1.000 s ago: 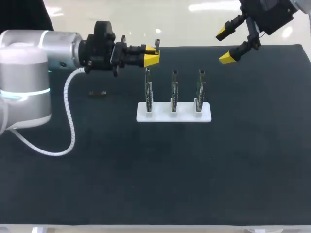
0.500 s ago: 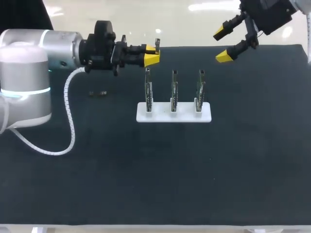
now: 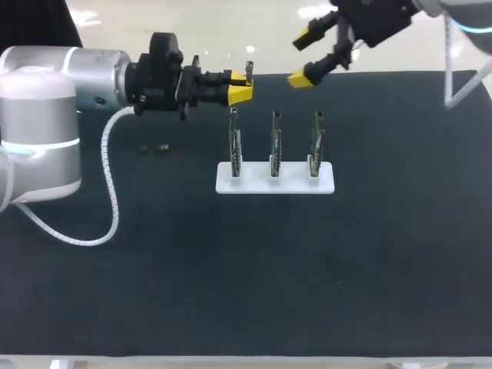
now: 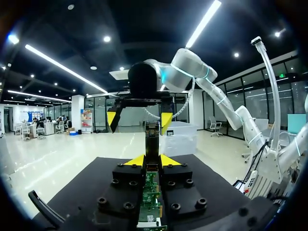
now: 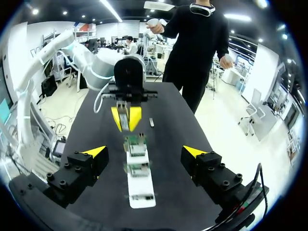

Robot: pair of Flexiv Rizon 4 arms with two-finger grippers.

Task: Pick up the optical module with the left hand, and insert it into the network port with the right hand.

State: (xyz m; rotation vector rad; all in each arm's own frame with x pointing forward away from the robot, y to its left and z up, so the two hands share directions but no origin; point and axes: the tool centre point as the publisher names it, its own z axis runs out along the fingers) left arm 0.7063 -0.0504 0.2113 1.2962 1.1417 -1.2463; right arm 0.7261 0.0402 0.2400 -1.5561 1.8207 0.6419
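My left gripper (image 3: 239,86) hangs just above the leftmost board, shut on the slim metal optical module (image 3: 248,71), which sticks up between its yellow tips. In the left wrist view the module (image 4: 152,142) stands upright between the fingers of that gripper (image 4: 152,160). Three green boards with network ports at their tops stand in a white holder (image 3: 274,178). My right gripper (image 3: 302,58) is open, in the air behind the boards and to the right of the module. In the right wrist view that gripper (image 5: 144,152) faces the module (image 5: 124,117) across the boards (image 5: 136,144).
A small dark part (image 3: 154,147) lies on the black mat to the left of the holder, also seen as a small light part (image 5: 151,122) in the right wrist view. The white coiled cable (image 3: 111,192) of my left arm hangs over the mat's left side.
My right gripper has moved left, from the far right corner to a spot near the module, still open. The left arm and the module have not moved.
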